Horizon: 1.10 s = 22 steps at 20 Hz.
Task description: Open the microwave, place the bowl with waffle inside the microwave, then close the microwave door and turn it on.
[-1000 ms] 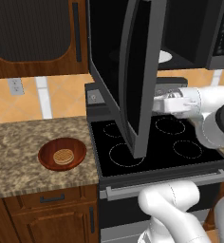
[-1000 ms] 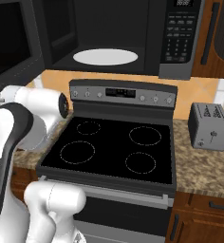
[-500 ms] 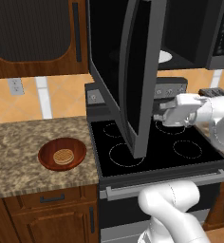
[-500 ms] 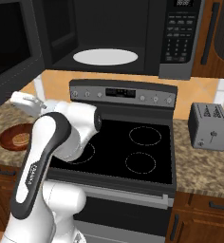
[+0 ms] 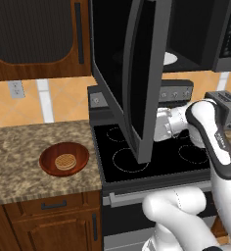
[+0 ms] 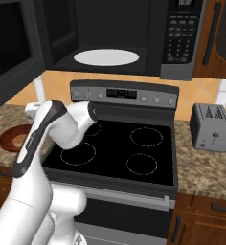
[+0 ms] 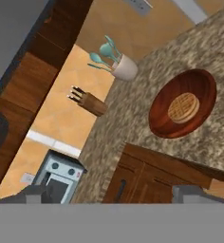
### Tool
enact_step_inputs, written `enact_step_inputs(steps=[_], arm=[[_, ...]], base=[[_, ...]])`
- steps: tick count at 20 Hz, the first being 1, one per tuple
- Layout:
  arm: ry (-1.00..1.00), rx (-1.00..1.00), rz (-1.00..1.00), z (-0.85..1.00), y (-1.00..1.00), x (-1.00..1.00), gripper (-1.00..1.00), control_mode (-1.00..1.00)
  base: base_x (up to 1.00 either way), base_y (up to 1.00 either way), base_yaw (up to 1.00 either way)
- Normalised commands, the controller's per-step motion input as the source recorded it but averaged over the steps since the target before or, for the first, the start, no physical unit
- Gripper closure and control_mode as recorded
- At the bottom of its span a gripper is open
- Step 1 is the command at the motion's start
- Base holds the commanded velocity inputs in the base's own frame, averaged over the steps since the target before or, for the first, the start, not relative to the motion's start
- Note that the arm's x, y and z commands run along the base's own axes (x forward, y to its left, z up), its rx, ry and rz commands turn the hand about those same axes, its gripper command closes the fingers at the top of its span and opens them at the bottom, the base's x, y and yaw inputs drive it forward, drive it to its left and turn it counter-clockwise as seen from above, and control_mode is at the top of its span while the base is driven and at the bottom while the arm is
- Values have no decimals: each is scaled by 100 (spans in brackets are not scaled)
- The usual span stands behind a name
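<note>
Reddish-brown, the bowl [image 5: 64,159] sits on the granite counter [image 5: 19,162] in the left base view, waffle [image 5: 65,161] inside it, well left of the arm's wrist, which is in plain view just right of the open door [image 5: 137,73].

Right base view: the microwave [image 6: 110,36] stands open above the stove [image 6: 124,148], white turntable [image 6: 106,57] inside; keypad writing is too small to read. A toaster [image 6: 212,127] sits at the right.

Hand view: bowl and waffle lie ahead of the gripper [image 7: 114,193], apart from it. Its tips sit spread, holding nothing.
</note>
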Motion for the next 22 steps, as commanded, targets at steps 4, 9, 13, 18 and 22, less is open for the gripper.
enact_step_inputs(steps=[4, 9, 13, 18, 22], arm=[[26, -21, 0, -57, 3, 63, -100, -100], [12, -4, 4, -23, 7, 15, -100, -100], [8, 0, 3, -56, 29, 57, -100, -100], [5, 0, 1, -60, 30, 63, -100, -100], [1, 0, 4, -65, 36, 62, -100, -100]], base=[[0, 0, 0], [0, 0, 0], [0, 0, 0], [0, 0, 0], [0, 0, 0]])
